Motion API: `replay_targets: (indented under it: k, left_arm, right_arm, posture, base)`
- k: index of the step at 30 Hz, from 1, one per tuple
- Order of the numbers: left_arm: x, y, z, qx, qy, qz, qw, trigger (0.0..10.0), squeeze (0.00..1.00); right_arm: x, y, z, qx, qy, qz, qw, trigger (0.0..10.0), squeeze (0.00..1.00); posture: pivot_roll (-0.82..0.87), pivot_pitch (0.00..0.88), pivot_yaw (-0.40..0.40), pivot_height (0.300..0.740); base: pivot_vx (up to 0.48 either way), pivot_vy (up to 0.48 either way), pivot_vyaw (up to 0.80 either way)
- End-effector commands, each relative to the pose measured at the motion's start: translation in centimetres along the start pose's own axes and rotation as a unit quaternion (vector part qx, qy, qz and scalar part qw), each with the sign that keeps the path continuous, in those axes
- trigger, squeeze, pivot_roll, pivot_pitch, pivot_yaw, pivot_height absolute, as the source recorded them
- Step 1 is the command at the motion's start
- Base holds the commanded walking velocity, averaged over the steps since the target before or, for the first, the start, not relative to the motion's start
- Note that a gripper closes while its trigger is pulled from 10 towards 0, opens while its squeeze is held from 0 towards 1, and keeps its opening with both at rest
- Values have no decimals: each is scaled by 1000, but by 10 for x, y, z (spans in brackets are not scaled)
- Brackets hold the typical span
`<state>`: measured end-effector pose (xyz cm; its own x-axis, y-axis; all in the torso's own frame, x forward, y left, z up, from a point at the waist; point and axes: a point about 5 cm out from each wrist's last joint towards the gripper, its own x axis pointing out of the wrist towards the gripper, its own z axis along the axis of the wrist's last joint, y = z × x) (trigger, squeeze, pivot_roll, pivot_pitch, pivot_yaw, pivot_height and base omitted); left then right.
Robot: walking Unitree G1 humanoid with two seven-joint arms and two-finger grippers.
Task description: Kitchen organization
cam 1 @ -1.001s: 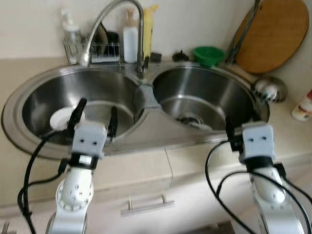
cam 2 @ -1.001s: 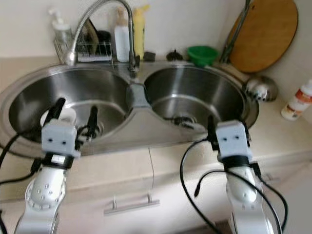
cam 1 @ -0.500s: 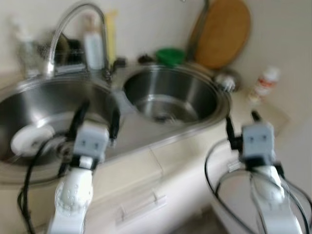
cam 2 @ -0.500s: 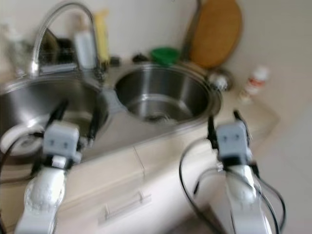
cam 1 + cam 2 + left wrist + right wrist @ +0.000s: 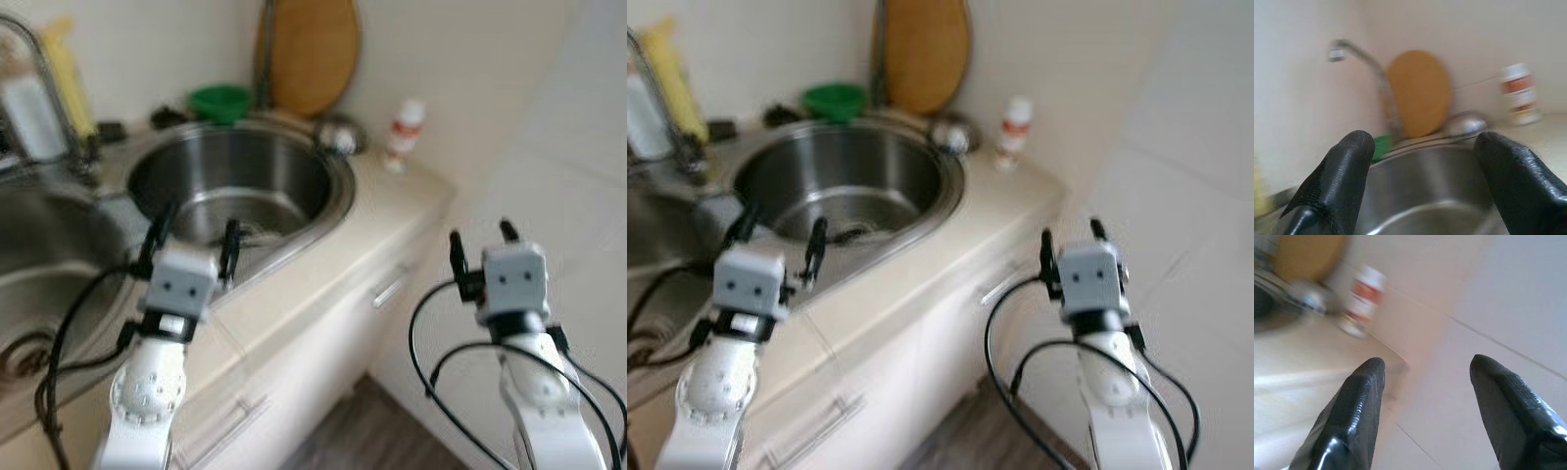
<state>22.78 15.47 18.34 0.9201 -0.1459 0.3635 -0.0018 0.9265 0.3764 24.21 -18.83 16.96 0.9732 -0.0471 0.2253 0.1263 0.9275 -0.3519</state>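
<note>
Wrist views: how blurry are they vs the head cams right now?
Left wrist view: cutting board and bottle smeared, left hand fingers sharp. Right wrist view: heavier streaking on the bottle, right hand fingers crisp. Eye views: soft all over, sink rim hazy, arms fairly clear.

Bottle [image 5: 403, 135] right of sink [image 5: 338, 196]

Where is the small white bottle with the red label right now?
The white bottle stands on the counter's far right corner against the wall, right of the sink basin and the metal ladle.

Blurred bottle [image 5: 403, 135] label, faucet [image 5: 39, 78] cut off at edge
</note>
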Motion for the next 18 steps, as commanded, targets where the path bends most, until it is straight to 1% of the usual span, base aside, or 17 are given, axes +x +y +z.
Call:
replay_targets:
  k: [1, 8, 11, 18]
  left_arm:
    - [0, 1, 0, 6, -1, -3, 1000, 10000, 0]
    - [-1, 1, 0, 6, -1, -6, 1000, 10000, 0]
    - [-1, 1, -1, 6, 0, -7, 1000, 10000, 0]
    - [-1, 0, -1, 5, 2, -9, 1000, 10000, 0]
  right_arm:
    - [1, -2, 3, -1, -5, -3, 1000, 10000, 0]
    - [1, -1, 3, -1, -5, -3, 1000, 10000, 0]
    - [1, -1, 3, -1, -5, -2, 1000, 10000, 0]
    - [1, -1, 3, -1, -6, -2, 1000, 10000, 0]
  posture:
    - [60, 0, -67, 740]
    - [62, 0, -68, 740]
    - [63, 0, -69, 740]
    - [61, 0, -68, 740]
  base:
    - [0, 0, -800]
    - [0, 0, 0]
    - [0, 0, -800]
    - [0, 0, 0]
